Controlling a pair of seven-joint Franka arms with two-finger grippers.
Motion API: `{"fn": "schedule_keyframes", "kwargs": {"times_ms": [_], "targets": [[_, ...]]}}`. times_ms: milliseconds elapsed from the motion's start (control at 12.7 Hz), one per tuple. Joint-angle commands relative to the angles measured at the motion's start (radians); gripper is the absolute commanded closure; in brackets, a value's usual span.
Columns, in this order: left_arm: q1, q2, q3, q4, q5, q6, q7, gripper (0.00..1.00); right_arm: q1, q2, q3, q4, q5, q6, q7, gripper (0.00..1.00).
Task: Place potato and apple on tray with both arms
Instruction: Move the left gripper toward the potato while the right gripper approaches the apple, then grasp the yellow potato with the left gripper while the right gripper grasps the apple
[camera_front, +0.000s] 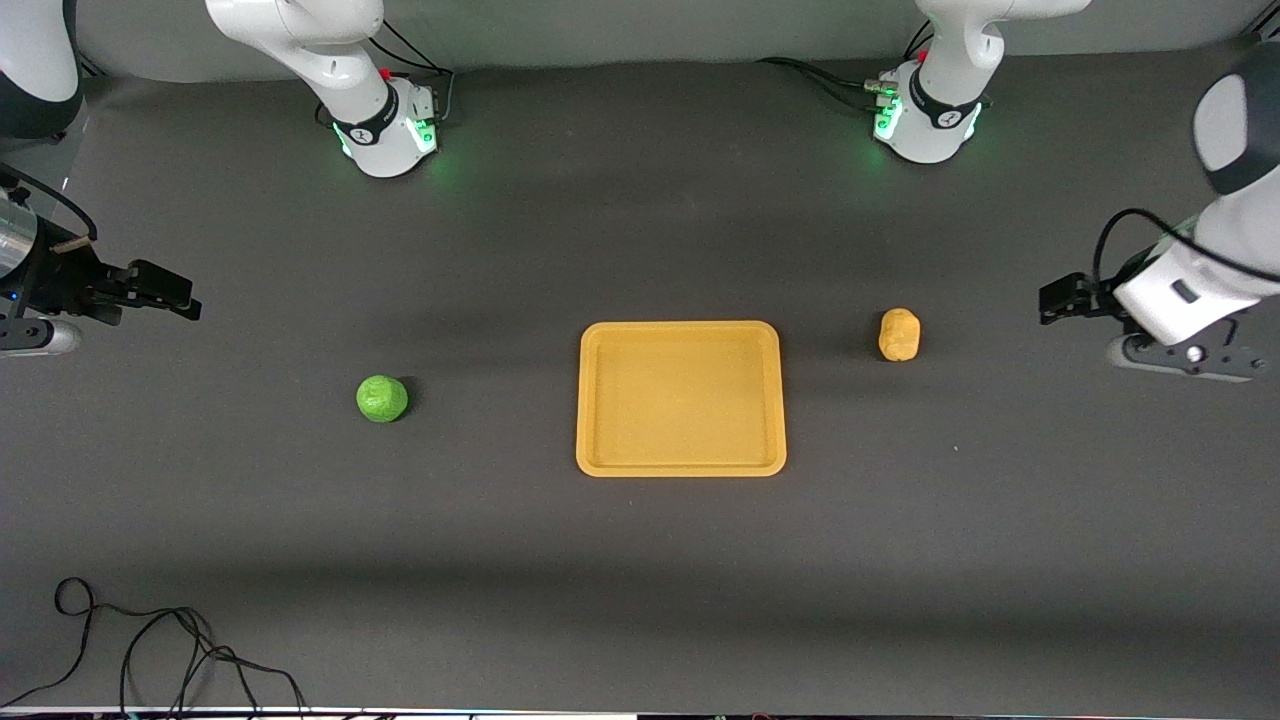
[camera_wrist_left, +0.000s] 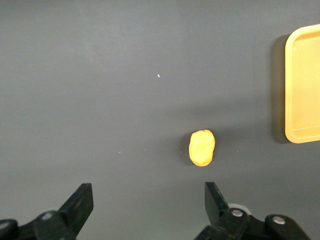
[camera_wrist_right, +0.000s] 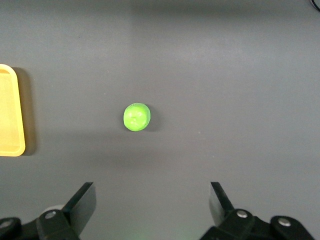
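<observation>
The yellow-orange tray (camera_front: 600, 400) lies flat at the table's middle and holds nothing. The green apple (camera_front: 382, 398) sits on the table toward the right arm's end of it. The yellow-orange potato (camera_front: 899, 334) sits toward the left arm's end. My right gripper (camera_front: 170, 292) is open and empty, held up over the table's right-arm end, apart from the apple (camera_wrist_right: 136, 117). My left gripper (camera_front: 1062, 297) is open and empty, held up over the left-arm end, apart from the potato (camera_wrist_left: 202, 147). The tray's edge shows in the left wrist view (camera_wrist_left: 295, 90) and in the right wrist view (camera_wrist_right: 15, 110).
The table is covered in dark grey cloth (camera_front: 640, 560). A loose black cable (camera_front: 170, 650) lies at the edge nearest the front camera, at the right arm's end. The two arm bases (camera_front: 390, 125) (camera_front: 925, 120) stand along the edge farthest from that camera.
</observation>
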Motion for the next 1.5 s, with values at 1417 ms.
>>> {"fn": "schedule_keyframes", "kwargs": {"times_ms": [1417], "targets": [[-0.132, 0.360, -0.019, -0.186, -0.152, 0.227, -0.004, 0.13, 0.156, 0.100, -0.012, -0.571, -0.001, 0.866, 0.093, 0.00]]}}
